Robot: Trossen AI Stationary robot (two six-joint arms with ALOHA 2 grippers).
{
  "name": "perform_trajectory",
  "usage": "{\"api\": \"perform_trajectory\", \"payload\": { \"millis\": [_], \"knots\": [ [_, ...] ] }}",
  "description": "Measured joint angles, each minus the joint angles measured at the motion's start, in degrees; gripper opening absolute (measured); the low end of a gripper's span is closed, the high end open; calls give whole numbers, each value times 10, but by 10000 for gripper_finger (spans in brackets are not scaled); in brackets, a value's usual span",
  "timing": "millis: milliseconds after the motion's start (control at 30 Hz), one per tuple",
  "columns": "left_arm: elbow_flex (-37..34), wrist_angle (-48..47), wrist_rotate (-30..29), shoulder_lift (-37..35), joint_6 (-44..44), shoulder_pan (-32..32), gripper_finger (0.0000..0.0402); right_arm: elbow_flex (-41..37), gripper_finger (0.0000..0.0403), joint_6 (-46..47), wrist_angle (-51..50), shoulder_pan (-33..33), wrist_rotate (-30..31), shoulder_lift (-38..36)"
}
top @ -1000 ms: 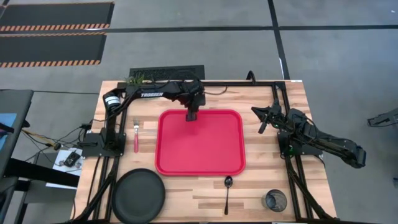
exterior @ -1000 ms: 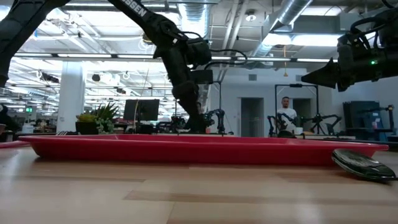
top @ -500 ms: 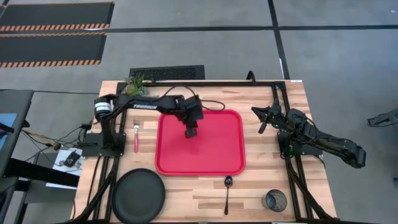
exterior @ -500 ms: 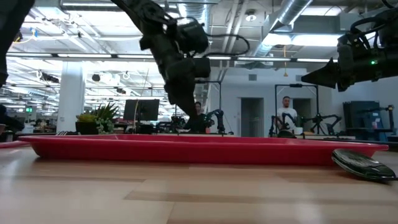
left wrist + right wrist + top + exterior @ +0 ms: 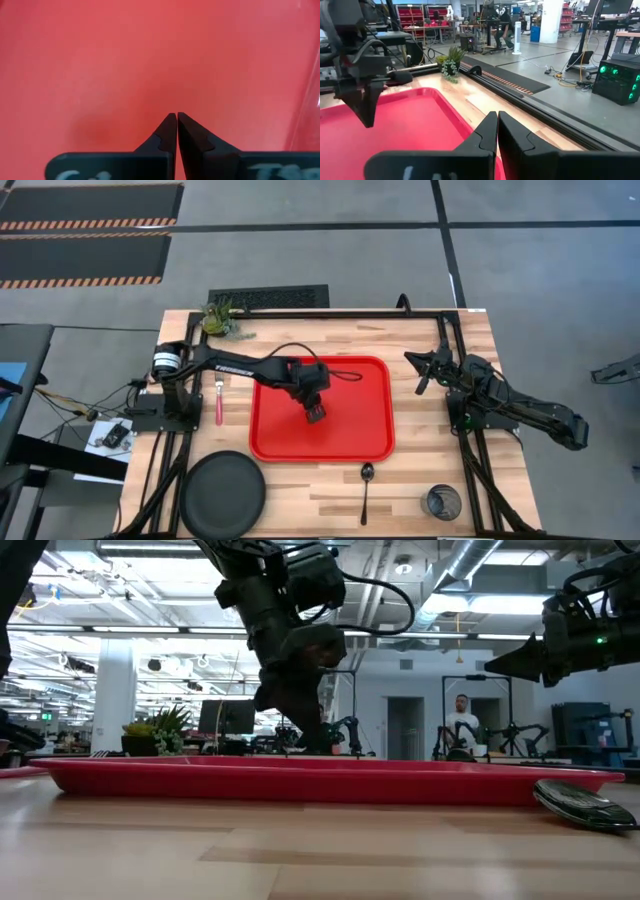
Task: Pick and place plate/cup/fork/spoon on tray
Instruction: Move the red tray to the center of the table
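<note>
The red tray [image 5: 370,430] lies in the middle of the table. My left gripper [image 5: 315,417] hovers over the tray's middle, shut and empty; its wrist view shows only tray floor [image 5: 100,60] past the shut fingertips [image 5: 177,116]. The black plate [image 5: 222,493] rests at the near left corner. The red-handled fork [image 5: 219,400] lies left of the tray. The dark spoon [image 5: 365,490] lies near the tray's near edge. The tinted cup [image 5: 442,502] stands at the near right. My right gripper [image 5: 421,385] waits right of the tray, shut and empty.
A small green plant [image 5: 216,316] stands at the far left corner. Black frame rails [image 5: 452,330] run along the table's far and right sides. Bare wood lies between the plate and the spoon.
My left gripper has moved from the tray's far rim toward the table's near edge, out over the tray's middle, and has closed, still empty. Nothing else has moved.
</note>
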Motion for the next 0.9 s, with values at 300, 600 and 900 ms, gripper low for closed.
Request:
{"api": "perform_trajectory", "payload": {
  "millis": [300, 600, 900],
  "knots": [
    [2, 36, -1, 46, -39, 5, 0, 0, 40, 0, 0, 0, 0, 2],
    [4, 41, -30, 48, -47, 19, 0, 0, 40, 0, 0, 0, 0, 3],
    [11, 63, -29, 79, -44, 21, 0, 0, 40, 0, 1, 0, -1, 3]
  ]
}}
